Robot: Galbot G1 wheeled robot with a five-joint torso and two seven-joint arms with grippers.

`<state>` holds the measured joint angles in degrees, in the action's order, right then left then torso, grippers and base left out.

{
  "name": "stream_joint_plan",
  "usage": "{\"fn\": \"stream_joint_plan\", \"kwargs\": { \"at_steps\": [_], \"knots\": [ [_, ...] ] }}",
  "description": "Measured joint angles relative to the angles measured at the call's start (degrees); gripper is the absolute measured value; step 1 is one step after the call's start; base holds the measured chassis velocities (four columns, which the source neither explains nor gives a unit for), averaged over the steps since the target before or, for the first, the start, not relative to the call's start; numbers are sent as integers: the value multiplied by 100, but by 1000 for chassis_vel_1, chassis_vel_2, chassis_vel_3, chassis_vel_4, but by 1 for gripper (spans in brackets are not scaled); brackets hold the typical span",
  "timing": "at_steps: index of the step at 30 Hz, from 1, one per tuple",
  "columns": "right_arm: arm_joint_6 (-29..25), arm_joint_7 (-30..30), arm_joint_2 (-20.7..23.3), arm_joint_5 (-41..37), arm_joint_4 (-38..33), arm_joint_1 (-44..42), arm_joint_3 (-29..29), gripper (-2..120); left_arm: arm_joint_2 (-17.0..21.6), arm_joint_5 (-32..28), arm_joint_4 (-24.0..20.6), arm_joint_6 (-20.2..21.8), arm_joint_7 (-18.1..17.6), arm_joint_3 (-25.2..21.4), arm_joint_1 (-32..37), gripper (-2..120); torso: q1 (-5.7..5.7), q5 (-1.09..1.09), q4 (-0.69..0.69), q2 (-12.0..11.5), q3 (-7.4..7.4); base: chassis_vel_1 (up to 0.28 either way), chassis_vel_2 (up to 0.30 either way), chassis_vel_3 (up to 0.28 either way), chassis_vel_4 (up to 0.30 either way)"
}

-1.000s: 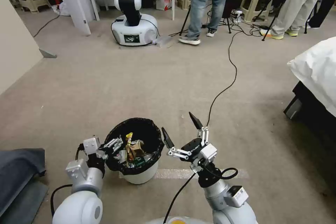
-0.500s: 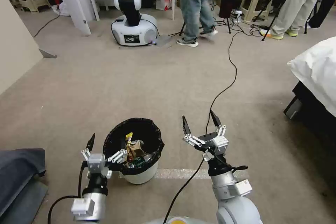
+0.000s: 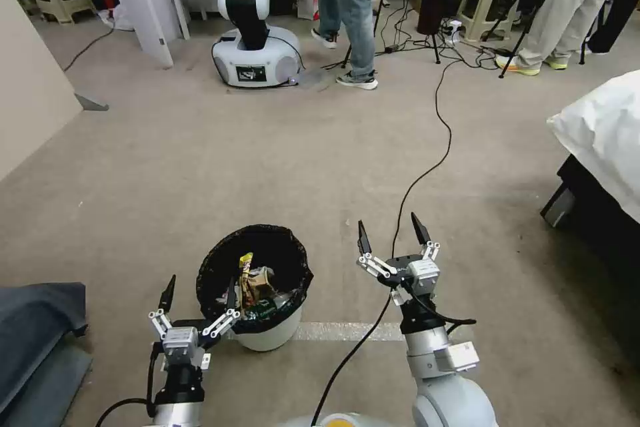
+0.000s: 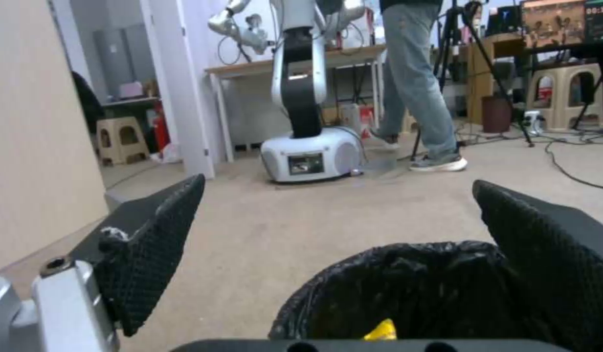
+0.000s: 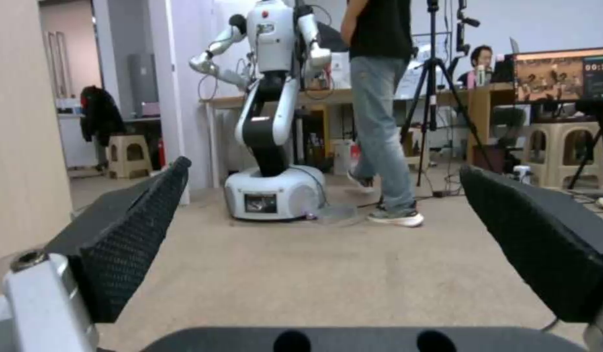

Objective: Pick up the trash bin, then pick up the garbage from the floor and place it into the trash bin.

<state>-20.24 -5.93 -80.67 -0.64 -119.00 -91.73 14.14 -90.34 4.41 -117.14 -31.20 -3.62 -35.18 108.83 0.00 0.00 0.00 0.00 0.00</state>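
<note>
We count one trash bin (image 3: 267,293) in the lower middle of the frame, with several pieces of garbage (image 3: 257,290) inside it; their exact number we cannot tell. We count two end effectors: the left end effector (image 3: 198,295) and the right end effector (image 3: 392,232).

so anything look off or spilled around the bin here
Nothing stands out. The trash bin stands upright on the carpet, its black liner folded over the rim, with the garbage inside. The left end effector is open beside the rim and the right end effector is open, apart from it.
</note>
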Motion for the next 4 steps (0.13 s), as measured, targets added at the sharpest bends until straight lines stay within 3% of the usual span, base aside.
{"fn": "stream_joint_plan", "kwargs": {
  "at_steps": [4],
  "knots": [
    [2, -2, 0, 3, -5, 0, 2, 100, -1, 3, 0, 7, -14, -2, -6, 100, 0, 0, 0, 0, 0, 0, 0, 0, 0]
  ]
}}
